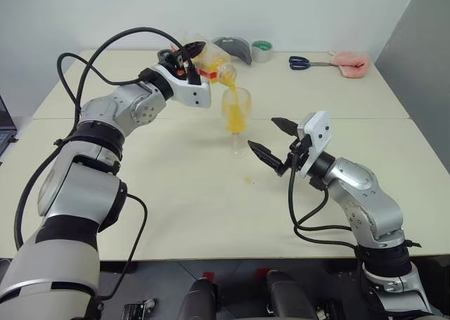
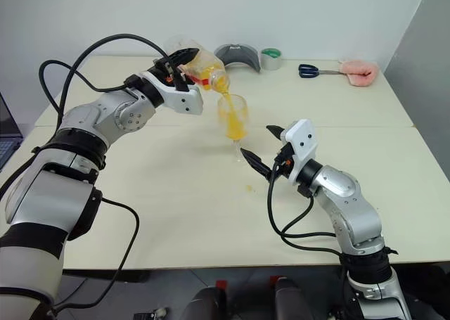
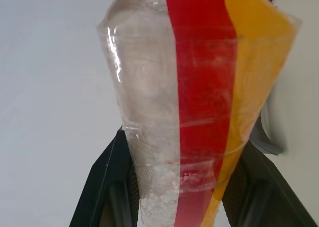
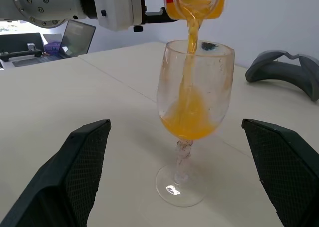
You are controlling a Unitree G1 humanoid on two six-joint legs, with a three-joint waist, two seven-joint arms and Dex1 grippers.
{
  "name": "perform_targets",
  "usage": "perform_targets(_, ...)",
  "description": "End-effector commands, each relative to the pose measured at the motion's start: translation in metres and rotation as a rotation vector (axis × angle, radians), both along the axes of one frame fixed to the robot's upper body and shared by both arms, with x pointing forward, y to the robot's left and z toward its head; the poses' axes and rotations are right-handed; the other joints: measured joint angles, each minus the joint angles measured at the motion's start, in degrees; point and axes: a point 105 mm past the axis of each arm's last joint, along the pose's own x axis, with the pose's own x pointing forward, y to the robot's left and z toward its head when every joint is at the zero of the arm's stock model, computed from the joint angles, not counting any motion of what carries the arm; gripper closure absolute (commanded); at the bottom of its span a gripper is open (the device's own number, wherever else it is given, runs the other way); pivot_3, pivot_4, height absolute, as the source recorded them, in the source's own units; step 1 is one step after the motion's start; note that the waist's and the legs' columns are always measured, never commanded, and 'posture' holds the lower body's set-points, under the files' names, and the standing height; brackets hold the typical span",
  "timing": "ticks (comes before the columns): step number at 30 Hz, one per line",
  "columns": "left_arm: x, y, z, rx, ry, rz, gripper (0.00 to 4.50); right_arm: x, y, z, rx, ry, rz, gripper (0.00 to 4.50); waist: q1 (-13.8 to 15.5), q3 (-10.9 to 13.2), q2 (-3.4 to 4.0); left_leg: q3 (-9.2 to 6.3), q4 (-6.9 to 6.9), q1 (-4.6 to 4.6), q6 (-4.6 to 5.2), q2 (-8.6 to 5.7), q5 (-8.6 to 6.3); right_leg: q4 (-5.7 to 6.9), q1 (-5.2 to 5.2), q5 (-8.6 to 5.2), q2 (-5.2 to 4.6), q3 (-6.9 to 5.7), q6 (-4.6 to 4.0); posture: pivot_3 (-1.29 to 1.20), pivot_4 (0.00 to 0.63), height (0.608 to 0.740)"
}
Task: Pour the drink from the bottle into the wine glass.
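White wall (image 1: 295,10); cream table (image 1: 176,214).

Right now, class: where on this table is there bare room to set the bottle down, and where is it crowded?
Free: the wide table front, nearer than the wine glass, bar a small spill. Crowded: the far edge, with tape roll, scissors and pink cloth; and beside the glass, where the open right gripper waits.

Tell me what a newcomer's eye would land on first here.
First, the orange drink streaming from the tilted bottle, clamped in the left hand, into the wine glass at mid-table. Next, the right hand, open, beside the glass's foot without touching it, and a small orange spill on the table nearby.
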Motion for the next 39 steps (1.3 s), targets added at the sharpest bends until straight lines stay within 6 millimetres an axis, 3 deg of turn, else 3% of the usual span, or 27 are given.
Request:
perform_targets(1,-0.004,0.002,0.029,-0.023,-0.087,-0.001,2.79,-0.009,0.004,0.016,0.022,-0.078,0.024,0.00,0.0,0.0,0.00,0.00,0.00,0.00,0.00,0.00,0.00,0.00,0.00,0.00,0.00,0.00,0.00,0.00,0.150,0.740)
perform_targets(29,-0.002,0.003,0.028,-0.014,-0.088,0.009,2.79,-0.012,0.008,0.016,0.036,-0.083,0.037,0.00,-0.1,0.0,0.00,0.00,0.03,0.00,0.00,0.00,0.00,0.02,-0.01,0.00,0.00,0.00,0.00,0.00,0.150,0.740)
perform_targets(39,0.000,-0.001,0.019,-0.049,-0.030,-0.002,2.79,-0.012,0.009,0.017,0.040,-0.083,0.036,0.00,-0.1,0.0,0.00,0.01,0.04,-0.01,0.00,0.00,0.00,0.03,-0.01,0.00,0.00,0.00,0.00,0.00,0.150,0.740)
